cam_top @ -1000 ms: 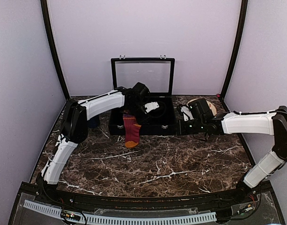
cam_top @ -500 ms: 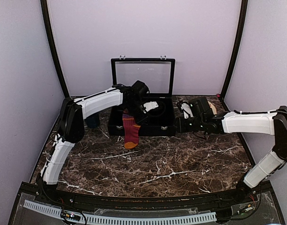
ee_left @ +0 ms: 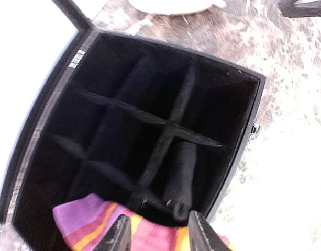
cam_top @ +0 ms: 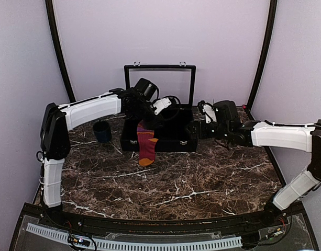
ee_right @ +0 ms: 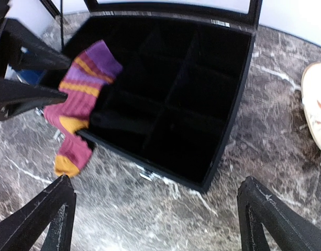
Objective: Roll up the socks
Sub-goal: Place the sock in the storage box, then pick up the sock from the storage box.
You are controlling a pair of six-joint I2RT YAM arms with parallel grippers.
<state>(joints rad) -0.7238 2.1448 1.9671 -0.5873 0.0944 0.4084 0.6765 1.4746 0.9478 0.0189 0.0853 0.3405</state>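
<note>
The maroon-red sock (ee_right: 79,99), draped over the case (ee_right: 229,112) wall below the left gripper's (ee_left: 159,219) half-open, empty jaws, may slide onto the desk (ee_right: 286,146); the right gripper's (ee_right: 157,180) jaws gape empty.

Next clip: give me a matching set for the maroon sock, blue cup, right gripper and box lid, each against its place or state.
Things:
1. maroon sock
2. blue cup
3. right gripper
4. box lid

Place or state:
A. open, holding nothing
B. standing upright
C. draped over the front wall of the box
D. on the table, left of the box

Pairs: 1-C, 2-D, 3-A, 4-B
</note>
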